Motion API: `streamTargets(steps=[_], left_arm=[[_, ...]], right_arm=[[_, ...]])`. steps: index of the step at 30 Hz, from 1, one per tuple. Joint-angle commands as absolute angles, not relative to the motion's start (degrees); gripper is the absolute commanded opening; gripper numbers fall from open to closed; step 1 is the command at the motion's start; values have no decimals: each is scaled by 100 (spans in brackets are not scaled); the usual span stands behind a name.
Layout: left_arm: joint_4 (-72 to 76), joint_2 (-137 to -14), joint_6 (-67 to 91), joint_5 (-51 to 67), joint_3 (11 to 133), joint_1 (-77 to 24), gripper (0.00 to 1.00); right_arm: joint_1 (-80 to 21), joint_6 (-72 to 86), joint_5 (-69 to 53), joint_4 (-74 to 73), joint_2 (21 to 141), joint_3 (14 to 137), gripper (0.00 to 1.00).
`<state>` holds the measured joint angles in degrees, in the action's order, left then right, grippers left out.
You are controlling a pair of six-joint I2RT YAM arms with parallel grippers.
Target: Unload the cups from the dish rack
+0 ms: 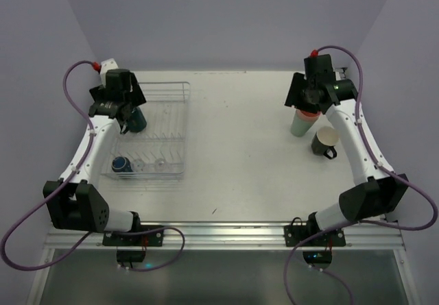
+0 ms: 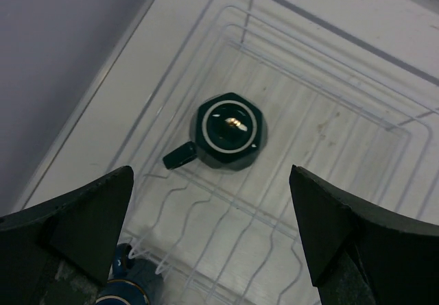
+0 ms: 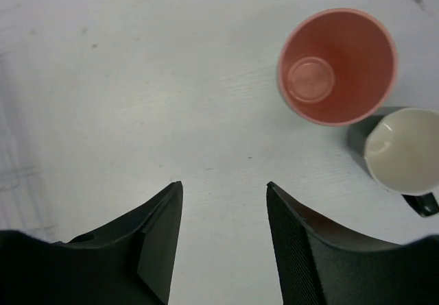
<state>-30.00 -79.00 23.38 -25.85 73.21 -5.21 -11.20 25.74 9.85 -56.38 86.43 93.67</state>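
Left gripper point(image 2: 211, 175), jaws wide apart, hangs above the dish rack point(image 2: 309, 113) near the worktop's point(image 1: 233, 147) far-left corner, an upturned dark teal mug point(image 2: 228, 131) centred between its fingers point(image 2: 75, 223). Right gripper point(image 3: 224, 188), parted and empty, hovers beside the salmon-pink cup point(image 3: 337, 65) and black mug point(image 3: 405, 151) toward the right edge.

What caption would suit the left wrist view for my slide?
Open left gripper hovers directly above a dark teal handled cup standing in the wire dish rack.
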Motion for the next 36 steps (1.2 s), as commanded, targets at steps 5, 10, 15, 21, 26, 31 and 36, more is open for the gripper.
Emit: streamTargets(steps=[5, 10, 15, 21, 26, 31, 36], left_arm=[[-2464, -7928, 1829, -2892, 6803, -44, 100], [-2030, -8111, 713, -2025, 6706, 0, 100], [-2434, -8393, 185, -1187, 6978, 165, 100], [-2478, -8419, -193, 544, 7101, 703, 91], [-2559, -8710, -465, 896, 7313, 765, 90], [-3022, -9289, -659, 836, 7759, 773, 100], [-2927, -9413, -825, 599, 7664, 782, 100]], right_arm=[[-1547, 2075, -1088, -4757, 7815, 8914, 70], [-1792, 1899, -1476, -4395, 7594, 8508, 75], [-2100, 1898, -1714, -4280, 7646, 8385, 75], [-2926, 1890, -1758, -4254, 7585, 8358, 76], [-3436, 1907, -1749, -4158, 7410, 8183, 77], [-3612, 1951, -1784, -4034, 7330, 7998, 77], [-3639, 1925, -1688, -3973, 7330, 7867, 77]])
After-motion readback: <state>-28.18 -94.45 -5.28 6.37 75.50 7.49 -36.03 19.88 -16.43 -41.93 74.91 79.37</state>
